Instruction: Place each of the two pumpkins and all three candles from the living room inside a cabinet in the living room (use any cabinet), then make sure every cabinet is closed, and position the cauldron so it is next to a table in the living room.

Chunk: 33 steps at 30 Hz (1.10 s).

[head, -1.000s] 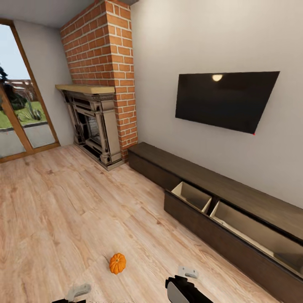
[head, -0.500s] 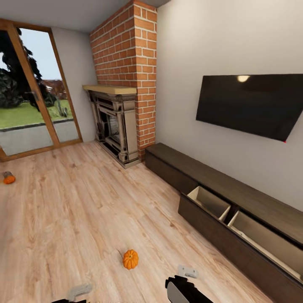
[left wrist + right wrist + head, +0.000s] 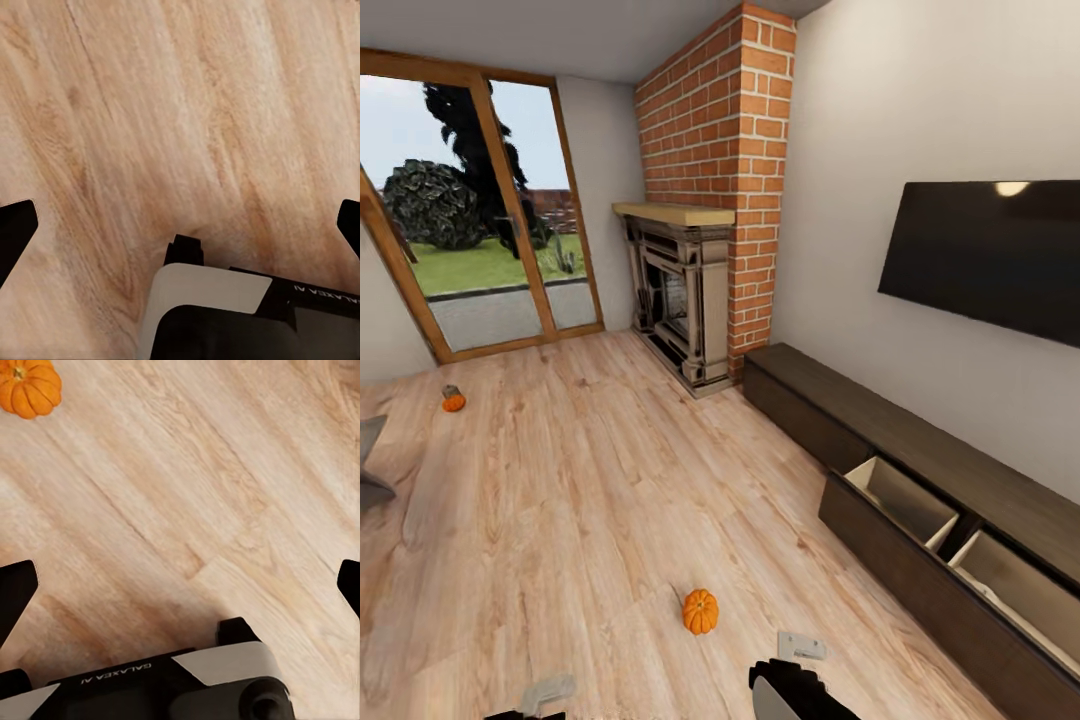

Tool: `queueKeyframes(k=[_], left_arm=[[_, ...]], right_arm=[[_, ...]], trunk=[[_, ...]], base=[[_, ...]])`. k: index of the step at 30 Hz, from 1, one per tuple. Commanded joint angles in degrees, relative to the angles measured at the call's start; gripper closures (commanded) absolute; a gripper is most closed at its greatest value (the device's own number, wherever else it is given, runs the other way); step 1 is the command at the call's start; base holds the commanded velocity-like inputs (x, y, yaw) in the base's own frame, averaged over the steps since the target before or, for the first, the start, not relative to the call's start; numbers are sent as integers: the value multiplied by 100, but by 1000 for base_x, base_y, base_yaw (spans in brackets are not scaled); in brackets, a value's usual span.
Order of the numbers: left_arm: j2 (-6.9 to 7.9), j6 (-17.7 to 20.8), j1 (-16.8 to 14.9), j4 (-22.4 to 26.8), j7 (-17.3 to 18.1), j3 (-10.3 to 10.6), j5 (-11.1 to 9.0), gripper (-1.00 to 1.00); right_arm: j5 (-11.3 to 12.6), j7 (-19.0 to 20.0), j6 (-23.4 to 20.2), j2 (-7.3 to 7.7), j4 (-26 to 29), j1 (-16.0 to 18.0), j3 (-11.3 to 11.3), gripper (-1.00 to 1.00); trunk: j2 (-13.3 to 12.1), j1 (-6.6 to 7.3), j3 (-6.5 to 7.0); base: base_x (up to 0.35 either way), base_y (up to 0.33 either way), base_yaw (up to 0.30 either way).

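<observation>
Head view: one pumpkin [image 3: 700, 611] lies on the floor [image 3: 580, 480] just ahead of the right gripper [image 3: 801, 647], a second pumpkin [image 3: 453, 402] sits far off near the glass door [image 3: 480, 220], and the cabinet [image 3: 920, 500] along the wall has two drawers open. Right wrist view catches the near pumpkin [image 3: 30, 388] on bare floor. Both arms sit low, pointing down; left gripper [image 3: 180, 221] and right gripper both spread wide, holding nothing.
</observation>
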<state>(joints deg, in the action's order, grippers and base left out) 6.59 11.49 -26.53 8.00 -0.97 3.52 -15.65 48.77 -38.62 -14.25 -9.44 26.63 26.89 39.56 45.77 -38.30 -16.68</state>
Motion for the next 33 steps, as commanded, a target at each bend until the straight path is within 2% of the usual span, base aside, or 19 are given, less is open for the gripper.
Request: queueKeyframes(k=[1,13,33], left_arm=[[0,-2,0,0,2,1,0,-100],[0,1,-1,0,0,8,0,-100],[12,1,0,0,0,8,0,-100]], right_arm=[[0,0,0,-5,0,0,16,-100],[1,-5,1,-22,0,0,51,-100],[1,-8,1,-56,0,0,43,-100]], trunk=[[0,0,0],[0,0,0],[0,0,43]], base=[[0,0,291],[34,11,291],[256,204,289]])
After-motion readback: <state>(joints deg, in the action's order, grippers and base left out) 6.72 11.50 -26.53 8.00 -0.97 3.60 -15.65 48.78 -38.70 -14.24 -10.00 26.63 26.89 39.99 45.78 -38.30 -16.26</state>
